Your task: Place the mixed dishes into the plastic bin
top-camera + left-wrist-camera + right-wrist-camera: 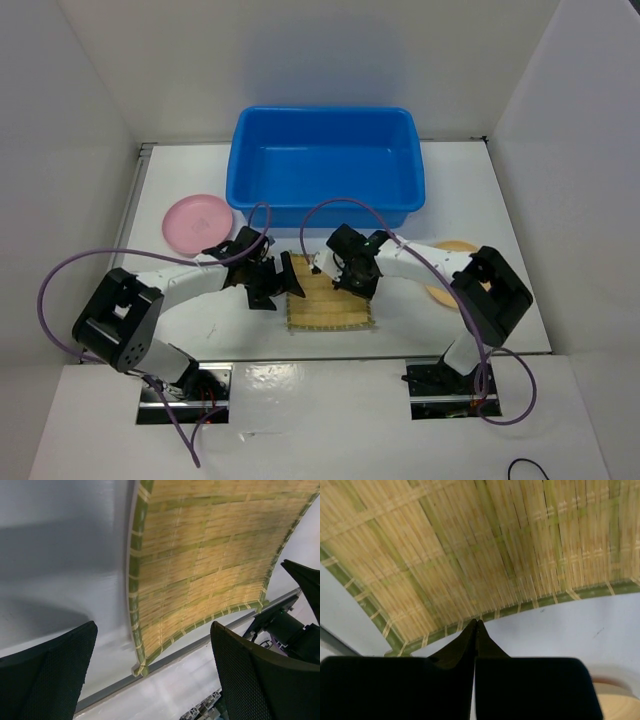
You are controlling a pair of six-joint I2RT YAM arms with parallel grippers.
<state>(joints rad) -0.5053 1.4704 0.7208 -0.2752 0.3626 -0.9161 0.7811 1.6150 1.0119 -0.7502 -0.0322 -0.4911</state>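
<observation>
The square woven bamboo mat (330, 300) lies flat on the white table between my two grippers. My left gripper (278, 284) stands open at the mat's left edge; in the left wrist view the mat (200, 565) shows its near corner between the wide-apart fingers (55, 675). My right gripper (338, 274) is shut at the mat's right edge; its joined tips (476, 623) touch the mat's green border (530, 602). The pink plate (197, 222) sits at the left. The yellow-tan plate (458, 246) sits at the right, partly hidden by the right arm. The blue plastic bin (330, 215) stands behind, with nothing showing inside.
White walls close in the table on the left, right and back. The table's near edge with a grey metal rail (100, 692) runs just below the mat. Purple cables (60, 275) loop over both arms.
</observation>
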